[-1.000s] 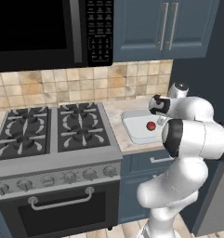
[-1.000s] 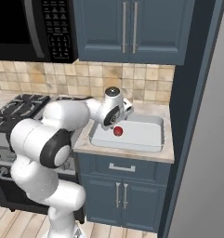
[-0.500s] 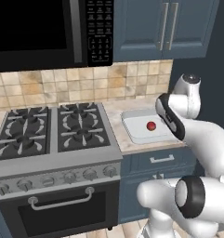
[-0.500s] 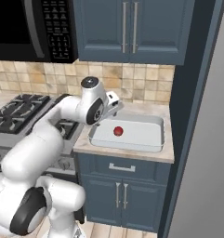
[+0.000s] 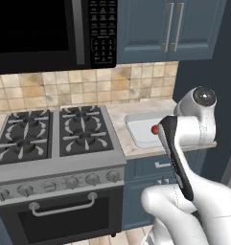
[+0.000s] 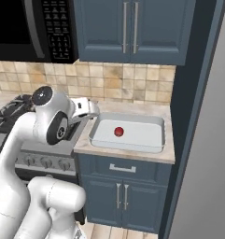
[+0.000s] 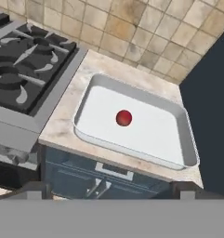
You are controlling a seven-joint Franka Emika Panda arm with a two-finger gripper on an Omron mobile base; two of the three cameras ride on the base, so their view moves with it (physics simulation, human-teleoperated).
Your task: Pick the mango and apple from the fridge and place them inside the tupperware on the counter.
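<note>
The apple [image 7: 124,117] [image 6: 118,132] [image 5: 155,129], small, round and red, lies near the middle of the tupperware [image 7: 176,111] [image 6: 153,123] [image 5: 136,122], a shallow pale container on the counter. My gripper [image 7: 108,189] is drawn back from the container, above the counter's front edge and looking down at it. Its fingertips [image 7: 35,188] stand far apart with nothing between them, so it is open. In the right base view my hand [image 6: 86,109] hovers just left of the container, over the stove's edge. The mango is out of view. The fridge [image 6: 209,149] shows as a grey wall at the far right.
A gas stove [image 5: 54,134] [image 7: 25,60] sits directly left of the counter, with a black microwave [image 5: 50,33] above it. Dark blue upper cabinets [image 6: 132,28] hang over the counter. A tall dark panel [image 6: 184,116] bounds it on the right. Drawers [image 6: 123,168] sit below.
My arm has pulled back from over the tupperware, toward the stove side and upward. The apple stays lying in the container. The gripper has stayed open.
</note>
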